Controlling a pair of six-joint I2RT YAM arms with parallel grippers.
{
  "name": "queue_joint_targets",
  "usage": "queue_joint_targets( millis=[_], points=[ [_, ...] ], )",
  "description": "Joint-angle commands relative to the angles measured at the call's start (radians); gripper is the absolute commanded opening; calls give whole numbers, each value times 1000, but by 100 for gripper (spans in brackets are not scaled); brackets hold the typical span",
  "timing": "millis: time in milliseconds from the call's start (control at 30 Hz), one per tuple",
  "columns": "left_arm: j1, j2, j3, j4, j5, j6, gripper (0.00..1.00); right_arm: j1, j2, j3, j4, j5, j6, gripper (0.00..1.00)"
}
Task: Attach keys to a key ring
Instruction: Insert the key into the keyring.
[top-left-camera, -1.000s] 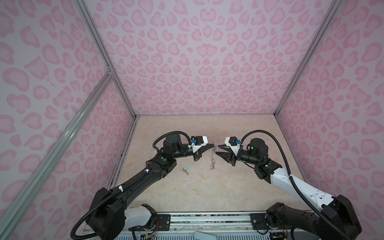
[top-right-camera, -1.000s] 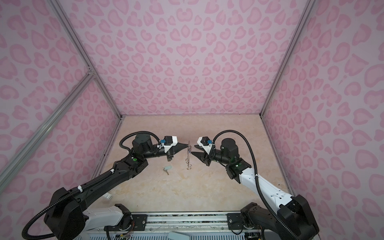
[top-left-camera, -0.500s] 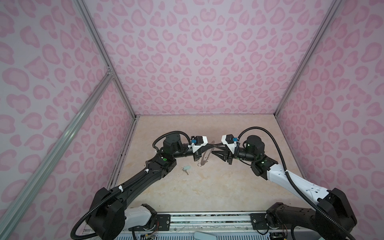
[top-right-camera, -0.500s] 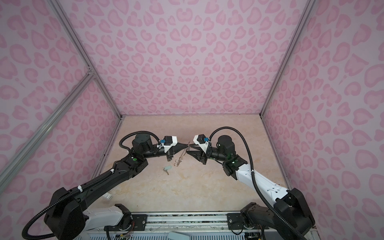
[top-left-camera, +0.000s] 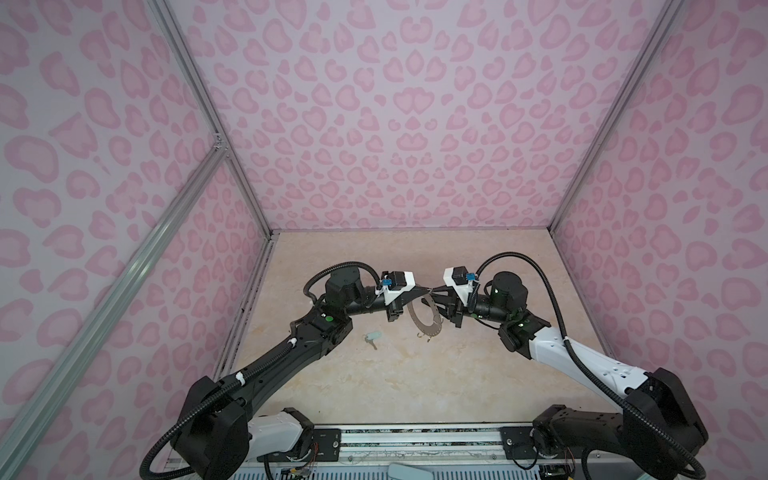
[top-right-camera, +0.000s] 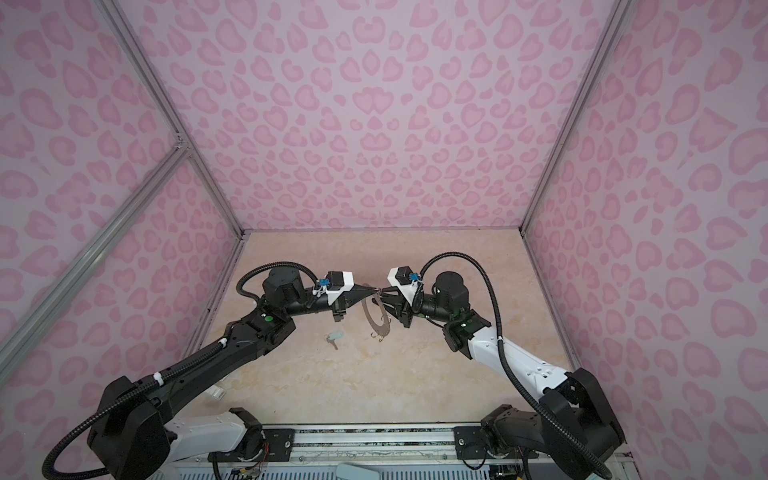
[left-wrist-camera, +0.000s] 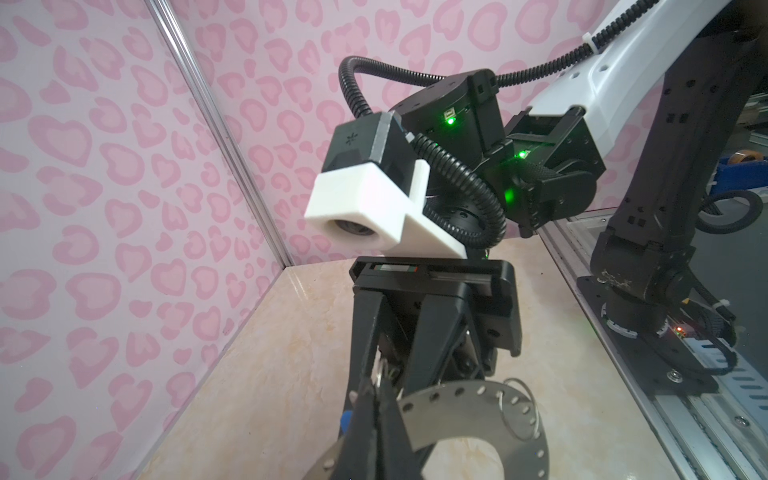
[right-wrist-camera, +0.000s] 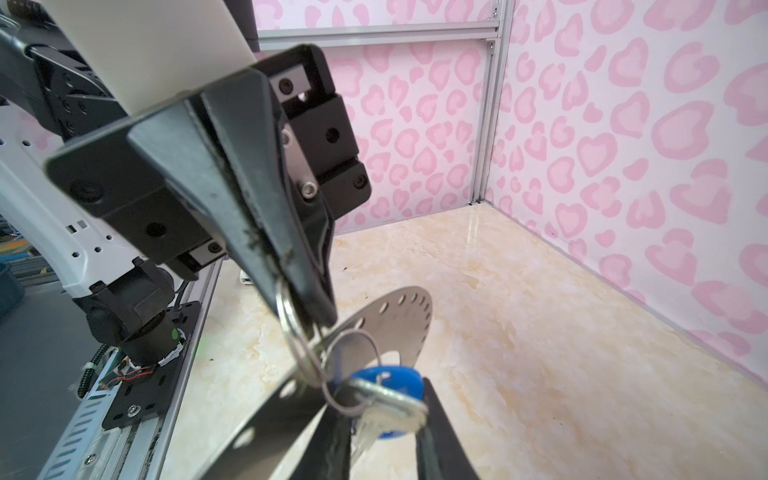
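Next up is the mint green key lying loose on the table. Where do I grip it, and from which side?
Probably the pale head of the mint green key, its widest part, jaws across its edges. Come straight down from above: it lies flat on the table, so a sideways approach finds no gap.

Table (top-left-camera: 415, 374): flat top, beige marbled finish, glossy. It runs from the near edge to the far wall and reflects light at the far right corner.

Lying on it:
- Mint green key (top-left-camera: 372, 337), in both top views (top-right-camera: 335, 337). Flat on the surface, left of centre, alone.
- Small white object (top-right-camera: 216, 392) at the near left edge, partly hidden; cannot tell what it is.

Metal rail (top-left-camera: 415, 432) borders the near edge.
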Motion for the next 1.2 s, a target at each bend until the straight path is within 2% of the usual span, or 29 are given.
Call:
queue_joint_targets(
  millis=[0,133,333,567,700,1000,1167],
  points=[
    [-1,-10,9,45,20,3,3,-1,-2,-10,56,-11,21,24],
    [-1,-7,12,50,40,-8,3,2,12,-12,90,-25,45,35],
    [-1,-2,13,54,55,-19,3,11,20,-10,115,-27,46,38],
    [-1,-7,13,47,49,-11,3,19,7,-25,128,-9,42,21],
    [4,-11,10,42,40,-5,3,17,-22,-29,68,16,5,13],
    [24,-15,9,21,33,6,3,15,-98,-4,-152,110,-156,0],
    [24,-11,15,-19,9,42,3,14,-125,15,-204,134,-209,0]
  ],
)
